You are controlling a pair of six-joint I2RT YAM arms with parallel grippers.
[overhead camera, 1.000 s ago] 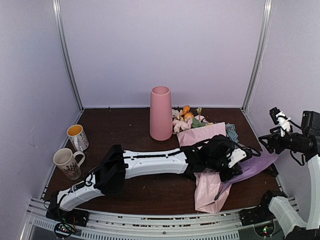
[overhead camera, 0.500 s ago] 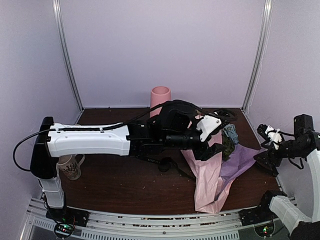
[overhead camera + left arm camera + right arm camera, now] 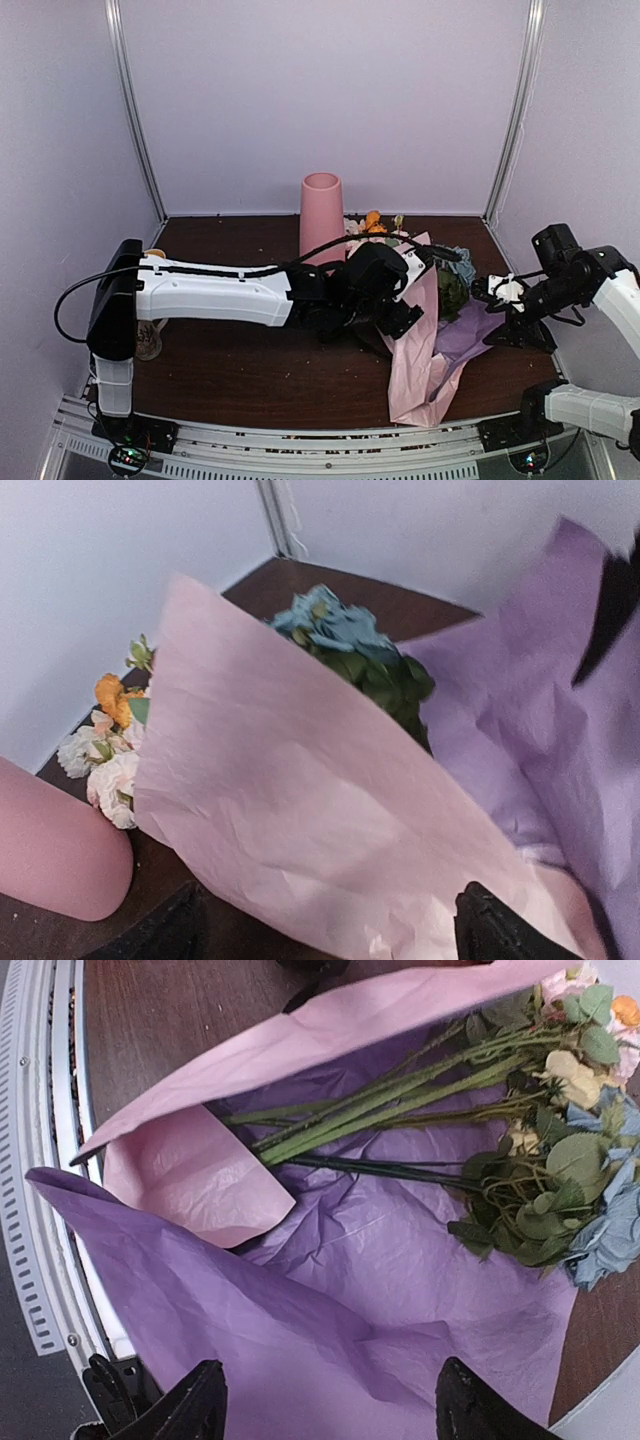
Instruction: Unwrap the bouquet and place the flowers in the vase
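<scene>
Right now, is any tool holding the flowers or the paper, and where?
Nothing is held. The left tool stands open facing the pink paper, the right tool open above the purple paper; neither pinches it.

A tall matte pink vase stands upright at twelve o'clock on the dark brown table. A loose pink-and-lilac tissue paper wrap lies at its four o'clock, mixed artificial flowers at three.

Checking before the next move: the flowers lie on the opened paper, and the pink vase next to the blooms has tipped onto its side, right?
Not quite. The flowers do lie on the opened paper, but the pink vase next to the blooms stands upright, not tipped. The top view shows it.
</scene>
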